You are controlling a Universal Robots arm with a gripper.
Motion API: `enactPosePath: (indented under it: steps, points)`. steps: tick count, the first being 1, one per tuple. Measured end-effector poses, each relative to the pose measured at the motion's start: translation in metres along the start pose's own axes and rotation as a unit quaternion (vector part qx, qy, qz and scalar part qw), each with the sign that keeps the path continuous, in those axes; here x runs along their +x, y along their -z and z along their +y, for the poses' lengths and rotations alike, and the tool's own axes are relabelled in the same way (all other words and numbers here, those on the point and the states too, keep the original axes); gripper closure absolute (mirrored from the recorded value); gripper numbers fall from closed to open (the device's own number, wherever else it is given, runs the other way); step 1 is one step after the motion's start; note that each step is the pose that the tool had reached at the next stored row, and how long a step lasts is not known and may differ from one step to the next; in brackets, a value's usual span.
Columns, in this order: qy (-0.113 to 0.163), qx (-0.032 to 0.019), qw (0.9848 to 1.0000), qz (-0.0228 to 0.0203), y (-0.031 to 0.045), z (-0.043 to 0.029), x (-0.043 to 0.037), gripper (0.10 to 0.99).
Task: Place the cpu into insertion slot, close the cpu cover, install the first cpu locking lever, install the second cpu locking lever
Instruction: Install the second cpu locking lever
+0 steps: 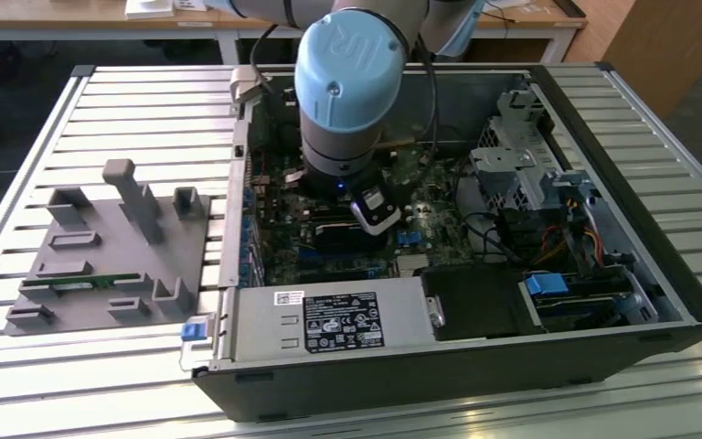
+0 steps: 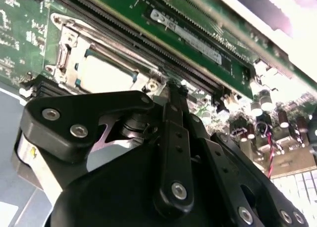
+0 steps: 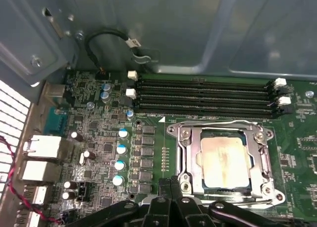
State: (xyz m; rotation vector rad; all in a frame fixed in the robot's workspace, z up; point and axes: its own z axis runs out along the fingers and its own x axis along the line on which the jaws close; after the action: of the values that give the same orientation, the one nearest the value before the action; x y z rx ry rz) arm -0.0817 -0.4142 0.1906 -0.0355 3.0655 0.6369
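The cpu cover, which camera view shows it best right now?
The first wrist view: the cpu cover lies closed over the cpu, its whole frame visible. The second wrist view shows part of it behind the gripper's linkage. In the exterior view the arm hides it.

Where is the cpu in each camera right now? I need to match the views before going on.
Exterior view: I cannot make it out; the arm stands over that part of the board.
First wrist view: the cpu lies in its socket, framed by the cpu cover, just beyond the gripper.
Second wrist view: the cpu lies past the gripper's black body.
Shared landmark: the long memory slots running alongside the socket.
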Motion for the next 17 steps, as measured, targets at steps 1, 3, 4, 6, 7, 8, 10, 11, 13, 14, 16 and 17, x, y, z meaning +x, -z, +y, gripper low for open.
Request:
enactPosePath:
  steps: [1, 3, 4, 6, 7, 8, 10, 11, 13, 14, 16, 17]
  points:
    - [0.000, 0.0000, 1.0000, 0.0000, 0.0015, 0.0008, 0.0000, 0.980]
    - [0.000, 0.0000, 1.0000, 0.0000, 0.0047, 0.0022, 0.0000, 0.980]
    - [0.000, 0.0000, 1.0000, 0.0000, 0.0063, 0.0029, -0.0001, 0.980]
    - [0.000, 0.0000, 1.0000, 0.0000, 0.0091, 0.0041, -0.0001, 0.980]
    - [0.000, 0.0000, 1.0000, 0.0000, 0.0104, 0.0047, -0.0001, 0.980]
    - [0.000, 0.0000, 1.0000, 0.0000, 0.0116, 0.0052, -0.0001, 0.980]
    - [0.000, 0.0000, 1.0000, 0.0000, 0.0136, 0.0061, -0.0002, 0.980]
    - [0.000, 0.0000, 1.0000, 0.0000, 0.0145, 0.0065, -0.0002, 0.980]
    - [0.000, -0.0001, 1.0000, -0.0001, 0.0154, 0.0075, -0.0002, 0.980]
    - [0.000, 0.0000, 1.0000, 0.0000, 0.0161, 0.0080, -0.0003, 0.980]
    - [0.000, 0.0001, 1.0000, 0.0000, 0.0177, 0.0088, -0.0003, 0.980]
    - [0.000, 0.0000, 1.0000, 0.0000, 0.0185, 0.0093, -0.0003, 0.980]
